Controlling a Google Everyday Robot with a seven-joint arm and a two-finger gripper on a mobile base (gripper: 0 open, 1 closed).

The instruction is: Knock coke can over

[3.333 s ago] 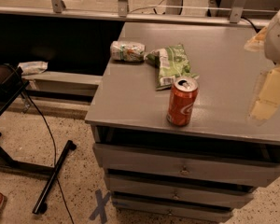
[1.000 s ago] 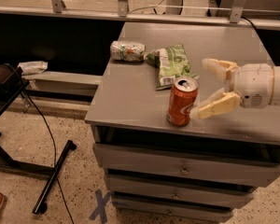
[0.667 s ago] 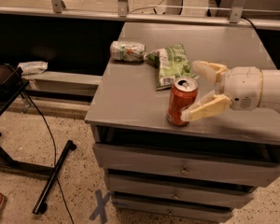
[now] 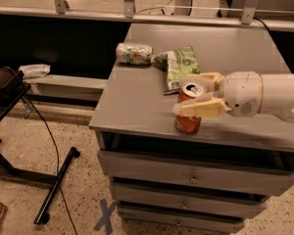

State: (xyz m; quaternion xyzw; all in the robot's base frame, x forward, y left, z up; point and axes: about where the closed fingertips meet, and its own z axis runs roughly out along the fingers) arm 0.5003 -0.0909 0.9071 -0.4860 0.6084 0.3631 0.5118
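Observation:
The coke can (image 4: 187,123), red-orange with a silver top, stands upright near the front edge of the grey cabinet top (image 4: 132,106). My gripper (image 4: 185,95) comes in from the right on a white arm. It is open, with its cream fingers on either side of the can's upper part. The near finger (image 4: 201,109) crosses in front of the can and the far finger (image 4: 206,77) lies behind its top. I cannot tell whether they touch it.
A pale can (image 4: 134,53) lies on its side at the back left of the top. A green and white chip bag (image 4: 179,65) lies just behind the coke can. Drawers (image 4: 191,177) are below. A black stand (image 4: 54,190) and cable are on the floor at left.
My gripper has moved left from the table's right side up to the coke can, and its fingers now straddle the can. The can still stands in the same spot.

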